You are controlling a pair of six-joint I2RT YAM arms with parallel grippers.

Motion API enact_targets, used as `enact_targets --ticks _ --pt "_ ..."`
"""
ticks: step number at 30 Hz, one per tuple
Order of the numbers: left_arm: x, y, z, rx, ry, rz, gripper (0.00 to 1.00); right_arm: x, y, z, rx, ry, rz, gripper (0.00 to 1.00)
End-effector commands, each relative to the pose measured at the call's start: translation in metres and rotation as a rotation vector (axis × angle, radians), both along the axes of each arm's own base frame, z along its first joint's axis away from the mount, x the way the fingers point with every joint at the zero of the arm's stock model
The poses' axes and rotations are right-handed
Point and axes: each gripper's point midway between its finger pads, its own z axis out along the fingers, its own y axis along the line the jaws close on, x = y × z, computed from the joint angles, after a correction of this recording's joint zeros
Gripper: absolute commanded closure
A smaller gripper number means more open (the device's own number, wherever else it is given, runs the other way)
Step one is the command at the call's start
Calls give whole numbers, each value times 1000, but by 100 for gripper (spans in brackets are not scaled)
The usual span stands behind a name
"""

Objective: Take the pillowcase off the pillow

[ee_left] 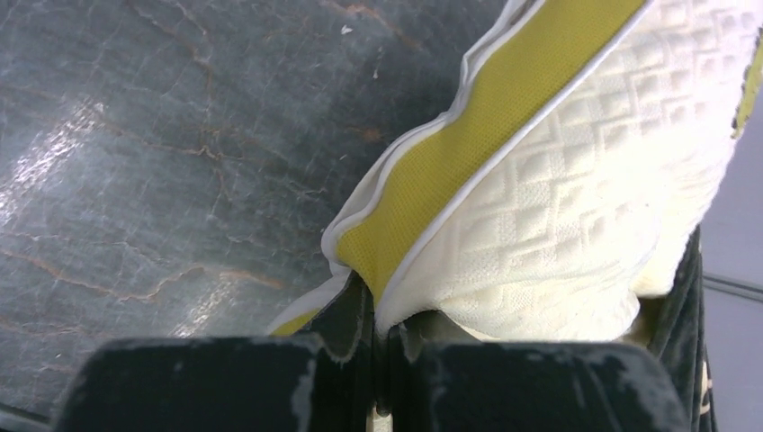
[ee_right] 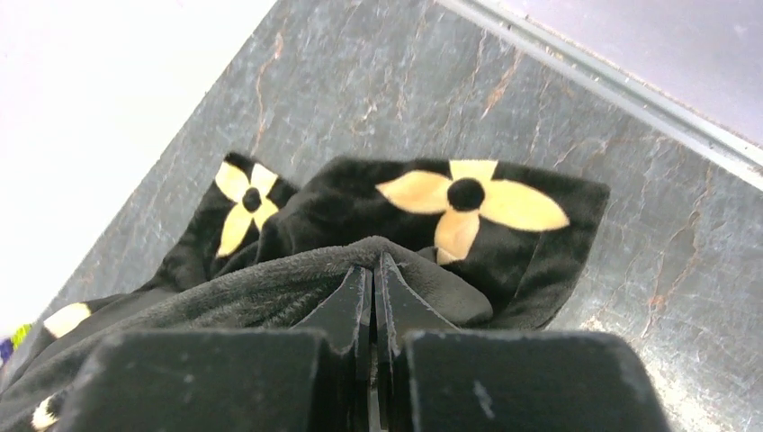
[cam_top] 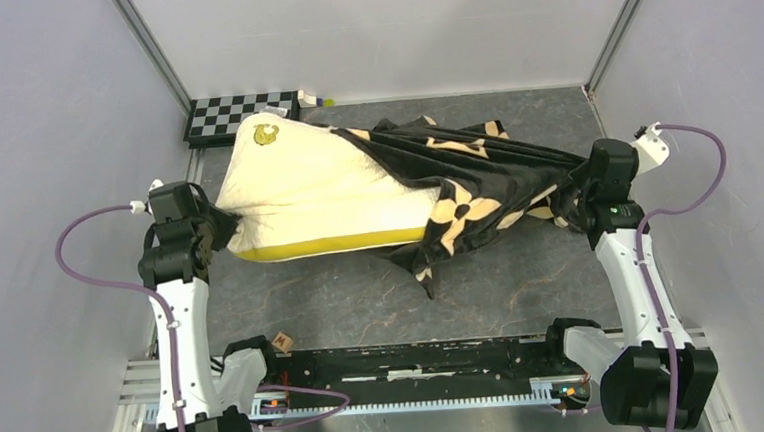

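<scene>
The cream-white quilted pillow [cam_top: 306, 186] with a yellow-olive side band is held up above the table, its left part bare. The black pillowcase [cam_top: 470, 170] with tan flowers covers its right end and stretches to the right. My left gripper [cam_top: 226, 225] is shut on the pillow's near-left corner; the left wrist view shows the jaws pinching the corner seam [ee_left: 382, 301] of the pillow [ee_left: 576, 189]. My right gripper [cam_top: 577, 192] is shut on the pillowcase's right end; the right wrist view shows the jaws closed on a fold of black fabric [ee_right: 270, 288].
A black-and-white checkerboard [cam_top: 236, 113] lies at the back left beside the pillow's far corner. A small wooden block [cam_top: 283, 340] sits near the front rail. Grey walls close both sides; a metal rail [cam_top: 408, 375] runs along the front edge.
</scene>
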Motion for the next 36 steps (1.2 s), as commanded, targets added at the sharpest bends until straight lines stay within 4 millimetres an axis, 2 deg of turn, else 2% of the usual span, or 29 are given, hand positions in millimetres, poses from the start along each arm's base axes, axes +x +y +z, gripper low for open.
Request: enact_targets --ticks 1,4,8,10,12,14,17,19,21,25,27,31,33,35,36 --pt "27 76 72 155 -221 337 98 -31 -90 70 -180 -133 -416 100" --pt "23 91 61 122 -183 409 98 -38 -100 66 -163 -123 -451 100" --pt "8 107 52 70 -196 531 98 -41 -102 62 -145 -147 -456 100" --pt "11 104 51 59 -221 507 98 -38 -99 58 -134 -151 -432 100" --pt "26 90 49 18 -266 410 98 -26 -90 55 -121 -168 -351 100" --pt "49 64 40 -61 -310 242 98 -12 -74 45 -87 -185 -239 100" --pt "63 38 9 -192 -260 120 98 9 -42 25 -15 -224 -41 100" --pt "64 34 -10 -201 -206 88 98 16 -23 8 35 -224 57 100" --pt "61 35 -18 -182 -179 84 98 20 -9 -5 65 -214 130 100" --pt "54 37 -18 -153 -188 97 98 26 14 -13 63 -203 256 98" --pt "53 35 -17 -147 -194 90 98 31 33 -12 51 -208 366 95" --pt "52 27 -24 -157 -180 53 97 38 77 -12 5 -189 543 73" --pt "53 20 -28 -169 -171 24 96 40 98 -12 -26 -181 623 67" --pt "54 17 -30 -154 -161 0 84 43 117 -10 -59 -172 701 55" --pt "54 18 -29 -134 -160 -9 72 44 124 -10 -75 -162 731 49"
